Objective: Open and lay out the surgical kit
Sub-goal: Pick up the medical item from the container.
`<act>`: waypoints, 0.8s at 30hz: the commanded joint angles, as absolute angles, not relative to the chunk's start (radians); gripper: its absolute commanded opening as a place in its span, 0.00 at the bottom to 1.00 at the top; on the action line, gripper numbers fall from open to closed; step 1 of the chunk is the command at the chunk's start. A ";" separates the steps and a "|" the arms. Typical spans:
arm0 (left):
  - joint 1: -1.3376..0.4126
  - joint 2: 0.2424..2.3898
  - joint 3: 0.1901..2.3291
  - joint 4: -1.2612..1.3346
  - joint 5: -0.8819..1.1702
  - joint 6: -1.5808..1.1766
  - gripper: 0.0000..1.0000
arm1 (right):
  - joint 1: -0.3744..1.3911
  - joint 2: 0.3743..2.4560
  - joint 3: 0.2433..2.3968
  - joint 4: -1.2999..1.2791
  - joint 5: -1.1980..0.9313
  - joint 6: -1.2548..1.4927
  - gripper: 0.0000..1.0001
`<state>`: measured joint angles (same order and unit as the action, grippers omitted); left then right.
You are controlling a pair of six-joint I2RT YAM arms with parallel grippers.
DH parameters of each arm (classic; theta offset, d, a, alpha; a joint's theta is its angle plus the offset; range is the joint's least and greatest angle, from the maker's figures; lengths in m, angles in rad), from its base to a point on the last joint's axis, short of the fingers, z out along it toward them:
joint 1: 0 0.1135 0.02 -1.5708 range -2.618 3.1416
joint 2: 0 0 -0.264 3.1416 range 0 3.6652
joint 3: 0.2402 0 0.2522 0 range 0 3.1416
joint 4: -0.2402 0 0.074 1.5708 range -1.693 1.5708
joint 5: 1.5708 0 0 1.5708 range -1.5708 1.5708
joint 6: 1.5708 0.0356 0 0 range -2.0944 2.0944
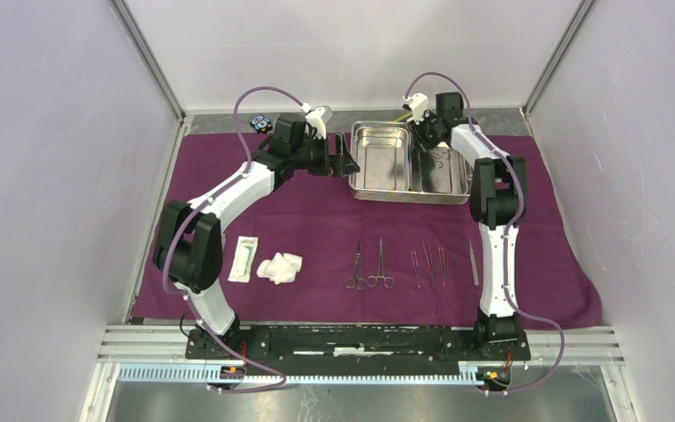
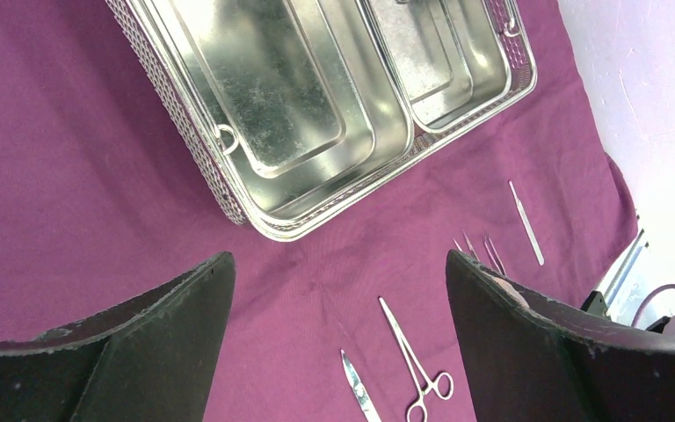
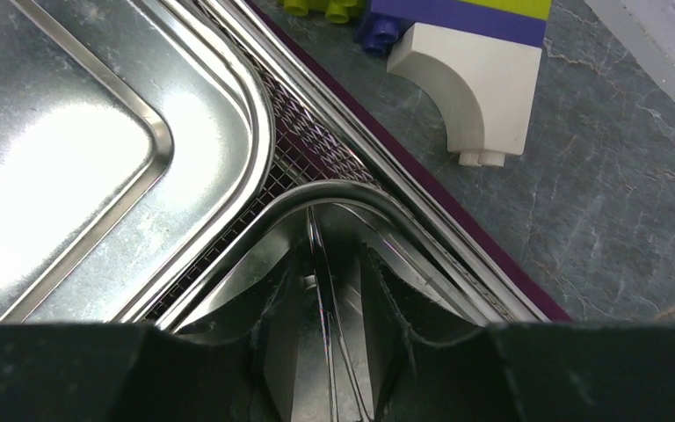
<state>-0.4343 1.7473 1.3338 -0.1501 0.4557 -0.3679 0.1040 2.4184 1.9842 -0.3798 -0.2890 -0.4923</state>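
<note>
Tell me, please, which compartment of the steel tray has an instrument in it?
The right compartment, where the right tool straddles a slim steel instrument; the left compartment is bare.

Tray [image 1: 380, 156] behind clamps [image 1: 381, 262], gauze [image 1: 279, 267] left of clamps

Top camera: high behind my bases, tilted down, far, whole purple cloth [image 1: 316, 220] in frame. Left wrist camera: looks past my left fingers [image 2: 141, 352], mid-distance, down onto steel tray [image 2: 290, 88]. Right wrist camera: very close, at tray's far corner. All three share tray.
</note>
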 commanded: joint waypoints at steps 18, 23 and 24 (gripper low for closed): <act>-0.439 1.680 1.327 -0.104 0.460 -0.308 0.96 | 0.099 2.436 2.014 -0.381 -0.291 -0.513 0.04; -0.439 1.672 1.330 -0.106 0.454 -0.296 0.96 | 0.100 2.382 1.989 -0.347 -0.297 -0.492 0.00; -0.439 1.670 1.330 -0.107 0.454 -0.296 0.96 | 0.099 2.367 1.982 -0.341 -0.297 -0.487 0.00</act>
